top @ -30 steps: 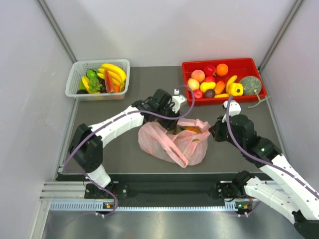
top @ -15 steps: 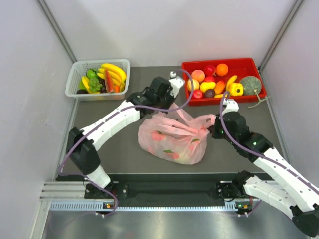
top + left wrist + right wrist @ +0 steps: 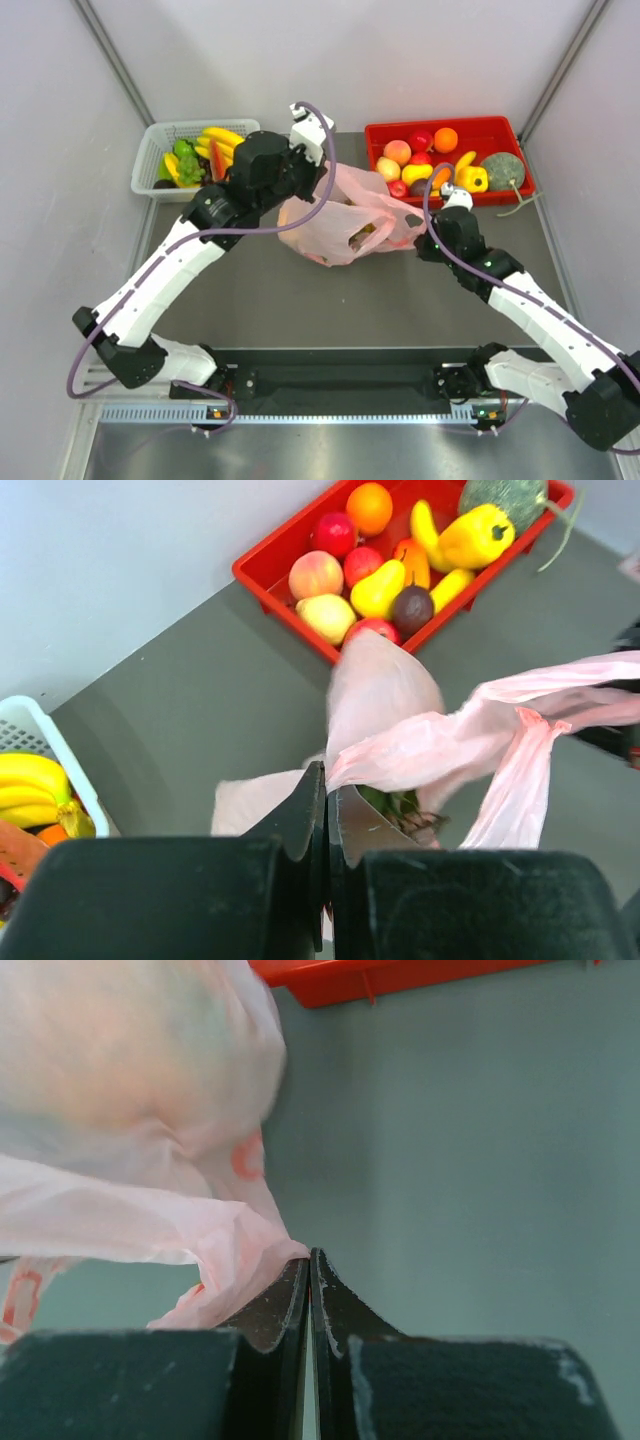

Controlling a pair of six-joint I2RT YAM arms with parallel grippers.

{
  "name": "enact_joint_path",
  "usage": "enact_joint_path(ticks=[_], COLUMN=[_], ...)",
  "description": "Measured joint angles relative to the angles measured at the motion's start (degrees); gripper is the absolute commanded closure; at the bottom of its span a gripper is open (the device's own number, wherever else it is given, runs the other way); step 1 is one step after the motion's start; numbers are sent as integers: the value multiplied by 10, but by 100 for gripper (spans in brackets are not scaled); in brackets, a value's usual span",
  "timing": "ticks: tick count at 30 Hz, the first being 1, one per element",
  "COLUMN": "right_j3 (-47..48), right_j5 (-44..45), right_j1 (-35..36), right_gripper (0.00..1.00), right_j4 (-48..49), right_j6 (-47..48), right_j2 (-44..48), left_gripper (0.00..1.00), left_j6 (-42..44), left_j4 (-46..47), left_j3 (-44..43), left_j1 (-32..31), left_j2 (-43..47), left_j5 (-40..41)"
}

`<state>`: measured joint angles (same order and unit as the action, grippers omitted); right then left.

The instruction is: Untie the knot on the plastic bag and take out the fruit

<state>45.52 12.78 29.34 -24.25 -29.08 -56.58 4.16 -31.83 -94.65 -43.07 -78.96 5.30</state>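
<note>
Tension on a pale-pink plastic bag (image 3: 350,212), pulled out sideways between two robot arms over the rear half of a grey table (image 3: 300,300). The left gripper (image 3: 326,776), reaching in from the left, has its jaws pressed together on a gathered fold of the film at the bag's upper left edge. The left wrist view shows the pink plastic running out from between the black fingers (image 3: 300,815) and away to the right. The right gripper (image 3: 309,1258) is likewise clamped, with no gap between its fingers, pinching a crumpled corner of film at the bag's right end.

The bag sits between a white mesh basket (image 3: 150,150) of bananas (image 3: 228,145) at rear left and a red tray (image 3: 440,124) of loose toy produce (image 3: 430,160) at rear right. Its far edge lies just beside the tray's near left corner. One loop handle (image 3: 515,780) hangs slack below the taut band of film. Inside the sagging middle, fruit (image 3: 400,808) shows as green and dark shapes through the opening (too small to name piece by piece). Whether the bag's underside touches the table cannot be told from these views. The knot cannot be picked out among the folds.
</note>
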Motion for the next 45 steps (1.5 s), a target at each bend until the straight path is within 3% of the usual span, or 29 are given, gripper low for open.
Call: enact_joint_path(ticks=[4, 12, 15, 16, 18, 21, 25, 32, 38, 44, 45], right_j3=[-9, -28, -28, -28, -28, -28, -18, 23, 46, 18, 13], right_j5=[-8, -31, -35, -35, -35, -44, -92, -200, -272, -294, -290], right_j1=[-5, -6, -6, -7, -7, -7, -7, -7, -4, 63, 84], right_gripper=[100, 98, 76, 58, 40, 26, 21, 24, 35, 71, 82], right_j4=[24, 22, 17, 13, 0, -28, -70, -124, -134, -107, -103], right_j6=[-5, 9, 18, 22, 28, 40, 64, 114, 144, 137, 135], right_j2=[-16, 0, 23, 31, 52, 96, 163, 252, 243, 207, 198], left_gripper=[100, 100, 100, 100, 100, 100, 100, 97, 87, 83, 83], left_j6=[-12, -63, -88, -99, -122, -155, -191, -234, -268, -297, -299], left_j4=[-2, 20, 31, 42, 66, 105, 138, 191, 261, 308, 313], left_j3=[11, 224, 273, 289, 322, 377, 449, 481, 477, 454, 451], left_j1=[0, 0, 0, 0, 0, -2, -5, -5, -5, -17, -21], left_j2=[21, 118, 146, 156, 173, 187, 194, 209, 173, 91, 82], left_j5=[-32, -97, -123, -136, -161, -186, -186, -148, -149, -162, -164])
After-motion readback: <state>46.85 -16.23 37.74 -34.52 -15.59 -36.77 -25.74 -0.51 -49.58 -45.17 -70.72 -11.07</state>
